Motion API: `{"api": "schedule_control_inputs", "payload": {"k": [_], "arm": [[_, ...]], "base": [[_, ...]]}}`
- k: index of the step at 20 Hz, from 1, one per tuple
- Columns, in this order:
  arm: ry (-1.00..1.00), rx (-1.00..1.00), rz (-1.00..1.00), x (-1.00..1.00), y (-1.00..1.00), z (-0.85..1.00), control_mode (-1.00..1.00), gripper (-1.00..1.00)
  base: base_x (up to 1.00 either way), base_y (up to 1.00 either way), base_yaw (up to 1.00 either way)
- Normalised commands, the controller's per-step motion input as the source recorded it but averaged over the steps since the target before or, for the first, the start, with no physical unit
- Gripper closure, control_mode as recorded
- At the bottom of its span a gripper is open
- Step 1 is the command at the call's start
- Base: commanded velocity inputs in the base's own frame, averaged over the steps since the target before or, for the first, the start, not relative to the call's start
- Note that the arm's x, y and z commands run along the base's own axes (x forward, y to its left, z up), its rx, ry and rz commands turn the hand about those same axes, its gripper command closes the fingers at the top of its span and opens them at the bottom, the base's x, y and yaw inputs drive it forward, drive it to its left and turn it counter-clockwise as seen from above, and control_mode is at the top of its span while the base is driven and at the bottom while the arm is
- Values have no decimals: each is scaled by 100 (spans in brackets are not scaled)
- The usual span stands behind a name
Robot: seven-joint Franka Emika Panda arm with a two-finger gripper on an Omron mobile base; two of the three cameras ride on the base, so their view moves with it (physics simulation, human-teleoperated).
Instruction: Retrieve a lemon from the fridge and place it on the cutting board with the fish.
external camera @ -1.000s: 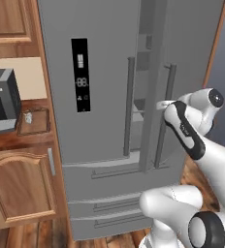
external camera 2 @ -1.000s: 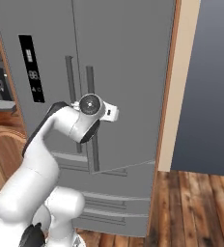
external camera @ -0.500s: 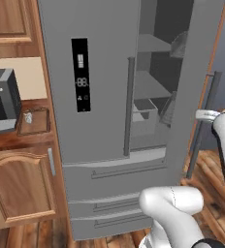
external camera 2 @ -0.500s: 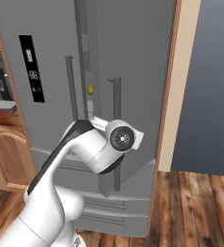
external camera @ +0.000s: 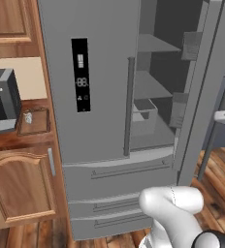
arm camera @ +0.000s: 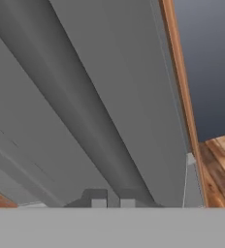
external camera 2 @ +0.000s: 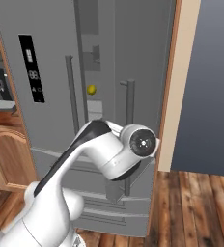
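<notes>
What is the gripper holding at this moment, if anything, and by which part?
The gripper is shut on the fridge right door's vertical bar handle, gripping the bar a little above its middle; the door stands partly open.

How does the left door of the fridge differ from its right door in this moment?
The left door is closed and flat against the fridge; the right door is swung open, showing shelves inside. The left door carries a black display panel; the right door's front, seen in the right base view, has none. Both are grey with a long vertical bar handle.
</notes>
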Motion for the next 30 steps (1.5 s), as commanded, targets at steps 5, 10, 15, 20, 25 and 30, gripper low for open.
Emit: {"api": "schedule_control_inputs", "payload": {"k": [5,10,15,20,25,30], "arm": [[1,0,0,-13,-2,0,-100,-100],[0,0,-9,-49,0,8,-100,-100],[0,-15,-21,-72,19,30,-100,-100],[17,-49,-16,-9,91,14,-100,-100],[35,-55,-15,4,100,5,-100,-100],[42,-52,-17,13,87,0,-100,-100]], "base": [[0,0,0],[0,0,0],[0,0,0],[0,0,0],[0,0,0],[0,0,0]]}}
